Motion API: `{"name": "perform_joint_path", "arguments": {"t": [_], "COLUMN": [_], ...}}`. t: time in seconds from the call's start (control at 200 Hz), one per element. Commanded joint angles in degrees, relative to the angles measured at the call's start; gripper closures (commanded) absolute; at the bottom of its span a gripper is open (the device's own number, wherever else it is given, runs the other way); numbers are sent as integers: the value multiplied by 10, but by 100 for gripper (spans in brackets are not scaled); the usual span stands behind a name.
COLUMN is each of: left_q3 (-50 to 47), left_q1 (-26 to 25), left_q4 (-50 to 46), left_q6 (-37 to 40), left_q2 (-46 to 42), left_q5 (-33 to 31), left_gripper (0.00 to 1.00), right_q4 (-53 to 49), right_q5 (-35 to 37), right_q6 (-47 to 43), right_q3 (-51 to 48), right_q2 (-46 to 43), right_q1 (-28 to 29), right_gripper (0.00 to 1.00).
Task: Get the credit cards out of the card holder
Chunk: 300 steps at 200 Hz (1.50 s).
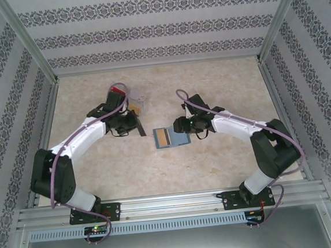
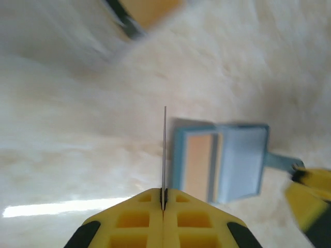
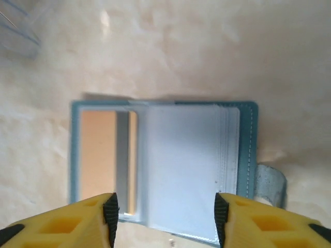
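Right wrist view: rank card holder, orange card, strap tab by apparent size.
1. card holder
2. orange card, counting only the part showing in its pocket
3. strap tab, partly hidden behind the holder's edge

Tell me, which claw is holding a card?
The left gripper: shut on a thin card seen edge-on; the right gripper hangs open over the card holder.

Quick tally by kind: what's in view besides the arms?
Cards: 4 (one card edge-on in left pincer, one orange in wallet, one orange and one red at tray)
Wallet: 1
Tray: 1
Total: 6
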Motion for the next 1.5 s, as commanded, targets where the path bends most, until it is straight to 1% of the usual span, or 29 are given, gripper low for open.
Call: {"name": "perform_joint_path", "arguments": {"t": [0.0, 0.065, 0.16, 0.25, 0.29, 0.395, 0.45, 0.624, 0.814, 0.939, 1.109, 1.249, 1.389, 1.494], "left_q3": [15, 19, 29, 63, 86, 137, 162, 251, 346, 396, 402, 394, 379, 383], "left_q1": [38, 61, 89, 107, 115, 132, 140, 149, 149, 153, 156, 156, 159, 163], "left_q4": [-86, -84, -61, -57, -66, -69, -64, -76, -113, -165, -175, -176, -159, -152], "left_q6": [6, -11, -40, -58, -71, -101, -115, -161, -179, -177, -178, -181, -187, -188], "left_q2": [-28, -32, -20, 17, 41, 96, 124, 205, 275, 307, 312, 307, 310, 327], "left_q5": [-121, -154, -175, -193, -201, -207, -197, -189, -175, -170, -148, -153, -131, -110], "left_gripper": [100, 100, 100, 100, 100, 100, 100, 100, 100, 100, 100, 100, 100, 100], "right_q4": [-11, -12, -12, -6, -2, 11, 18, 41, 52, 48, 50, 48, 48, 45], "right_q5": [38, 49, 68, 85, 87, 87, 86, 77, 66, 67, 64, 58, 59, 64], "right_q6": [-15, -28, -47, -63, -68, -79, -82, -83, -80, -79, -76, -74, -73, -68], "right_q3": [-6, -7, -15, -26, -31, -47, -56, -79, -92, -93, -95, -93, -93, -92], "right_q2": [-42, -55, -72, -85, -90, -104, -109, -114, -113, -114, -113, -107, -106, -103], "right_q1": [-11, -17, -26, -33, -37, -49, -55, -69, -76, -79, -81, -82, -82, -83], "right_gripper": [34, 26, 14, 5, 2, 2, 2, 2, 2, 2, 2, 2, 2, 2]}}
